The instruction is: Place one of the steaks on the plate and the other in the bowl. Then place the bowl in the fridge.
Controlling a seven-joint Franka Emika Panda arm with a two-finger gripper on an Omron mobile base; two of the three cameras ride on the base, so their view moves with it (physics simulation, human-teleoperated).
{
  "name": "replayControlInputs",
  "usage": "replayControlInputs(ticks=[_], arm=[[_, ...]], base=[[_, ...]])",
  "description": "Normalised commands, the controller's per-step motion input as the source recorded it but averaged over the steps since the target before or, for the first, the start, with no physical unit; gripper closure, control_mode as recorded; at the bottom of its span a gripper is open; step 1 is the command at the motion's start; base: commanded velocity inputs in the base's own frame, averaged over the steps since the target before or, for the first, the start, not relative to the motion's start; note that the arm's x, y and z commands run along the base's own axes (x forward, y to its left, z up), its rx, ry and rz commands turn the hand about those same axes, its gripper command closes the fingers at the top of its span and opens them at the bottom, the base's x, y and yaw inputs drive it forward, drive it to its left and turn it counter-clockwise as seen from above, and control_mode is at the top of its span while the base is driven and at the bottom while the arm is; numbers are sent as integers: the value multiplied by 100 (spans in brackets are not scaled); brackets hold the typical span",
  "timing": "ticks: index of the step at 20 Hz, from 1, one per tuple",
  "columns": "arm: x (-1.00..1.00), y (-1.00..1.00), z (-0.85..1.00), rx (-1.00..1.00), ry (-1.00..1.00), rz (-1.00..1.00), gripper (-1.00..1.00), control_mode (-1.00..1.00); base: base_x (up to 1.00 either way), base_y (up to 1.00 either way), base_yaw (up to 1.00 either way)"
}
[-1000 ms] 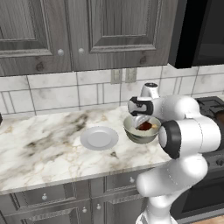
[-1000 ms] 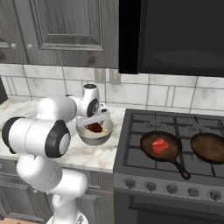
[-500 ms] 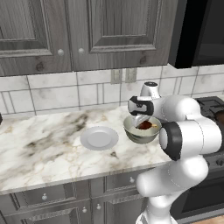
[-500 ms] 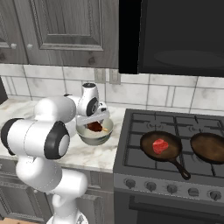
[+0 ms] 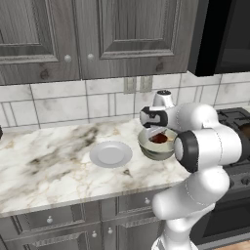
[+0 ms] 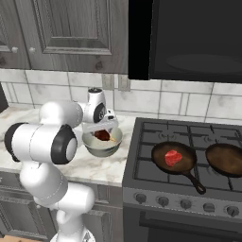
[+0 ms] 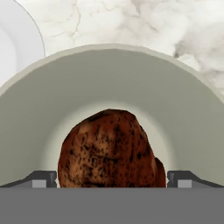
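Note:
The pale bowl stands on the marble counter with the darker brown steak held in my gripper inside it. My gripper hangs just above the bowl, pointing down, closed on the brown steak. In the hand view the brown steak is held up off the bottom of the bowl, and my gripper has a fingertip on either side of it, clamping it. The grey-white plate sits bare to the left of the bowl. From the right base view, the bright red steak lies in a black pan on the stove. The fridge is out of view.
A second black pan sits on the stove's right burner. The stove adjoins the counter's right end. Wood-grain cabinets and a dark hood hang above. The tiled wall backs the counter.

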Motion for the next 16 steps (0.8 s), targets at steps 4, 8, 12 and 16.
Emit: replayControlInputs(ticks=[4,8,12,16], arm=[[0,2,0,0,8,-30,-100,-100],[2,2,0,0,-3,-3,-100,-100],[3,0,20,-4,-2,0,-100,-100],[0,0,2,0,0,0,-100,-100]], base=[[0,0,0],[0,0,0],[0,0,0],[0,0,0]])
